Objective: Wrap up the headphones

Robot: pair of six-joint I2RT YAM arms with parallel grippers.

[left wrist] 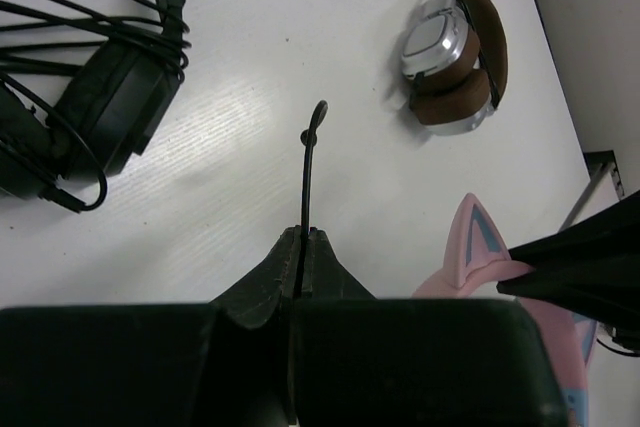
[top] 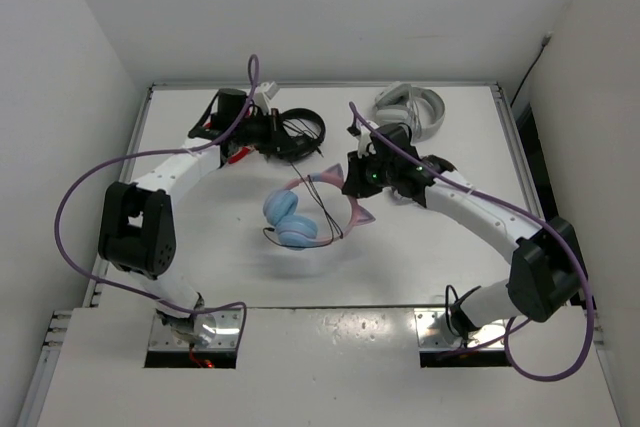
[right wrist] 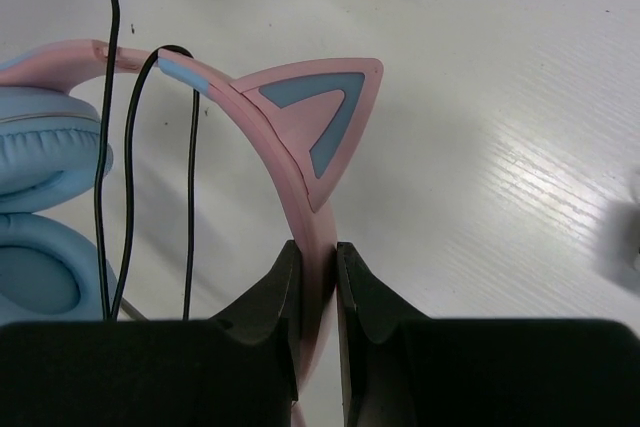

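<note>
Headphones [top: 292,219]: held up over the middle of the white table [top: 200,247], ear cups folded together.
Right gripper [right wrist: 315,259]: pinching the pink headband [right wrist: 262,107] just below a cat ear [right wrist: 325,112]. It is probably anchoring the frame so the cord can be wound round it.
Left gripper [left wrist: 302,241]: pressed together on the cable end [left wrist: 308,162], with the stiff tip poking out past the fingers. It is likely keeping the free end under control for winding.
Cable [right wrist: 128,177]: thin, black and limp, with strands already crossing the band beside the ear cups [right wrist: 40,197].
Materials: the band is looking flat, thin and springy, the cups padded and glossy light blue, and the tabletop smooth and shiny.
Other sets: a black pair [left wrist: 105,82] is sitting toward the far edge, just left of the middle. A grey-white pair [left wrist: 455,57] is lying along the far edge, toward the right.
</note>
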